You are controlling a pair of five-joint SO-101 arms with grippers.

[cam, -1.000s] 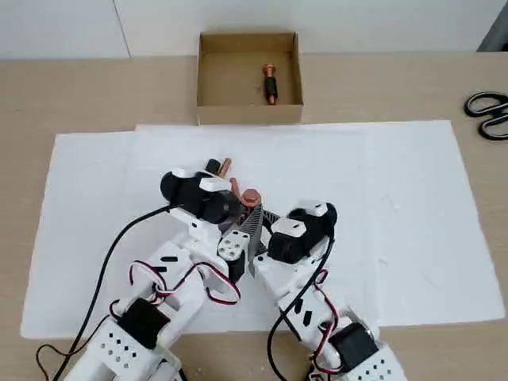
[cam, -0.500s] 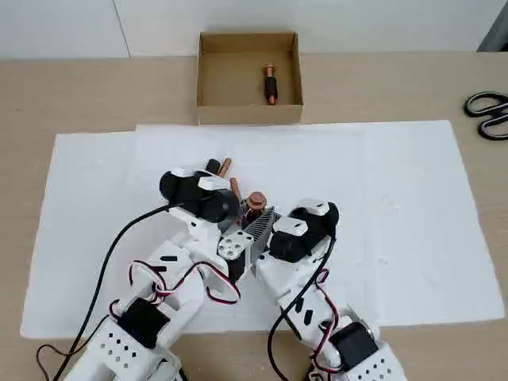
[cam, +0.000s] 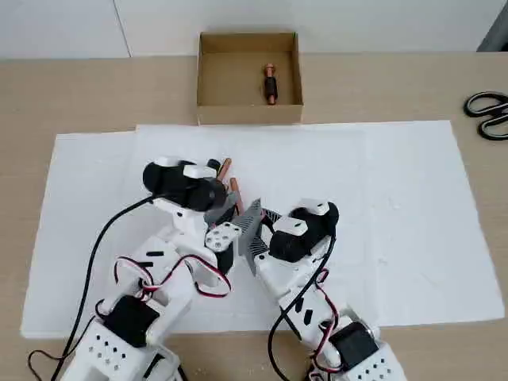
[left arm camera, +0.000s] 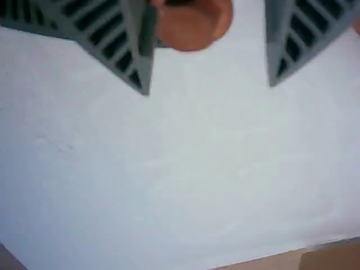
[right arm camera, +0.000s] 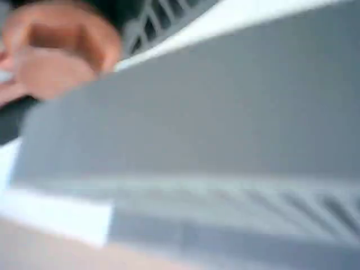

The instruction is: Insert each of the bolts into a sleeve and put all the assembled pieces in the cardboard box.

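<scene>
The cardboard box (cam: 208, 79) stands at the back of the table with one assembled bolt and sleeve (cam: 271, 83) lying inside. Two loose copper bolts (cam: 226, 167) (cam: 234, 187) lie on the white paper just beyond the left arm. My left gripper (cam: 236, 216) (left arm camera: 208, 87) is open low over the paper, and a copper bolt head (left arm camera: 191, 22) sits between its fingers against one of them. My right gripper (cam: 254, 240) is pressed close beside the left one. In the right wrist view the copper bolt (right arm camera: 56, 56) shows past a grey finger (right arm camera: 225, 129).
A large white paper sheet (cam: 397, 222) covers the middle of the wooden table. Black-handled scissors (cam: 488, 113) lie at the far right edge. Both arms crowd the near centre, cables trailing toward the front edge.
The left arm has swung left and its gripper has opened. The copper bolt head seen between the two grippers earlier is now hidden in the high view. The right arm barely moved.
</scene>
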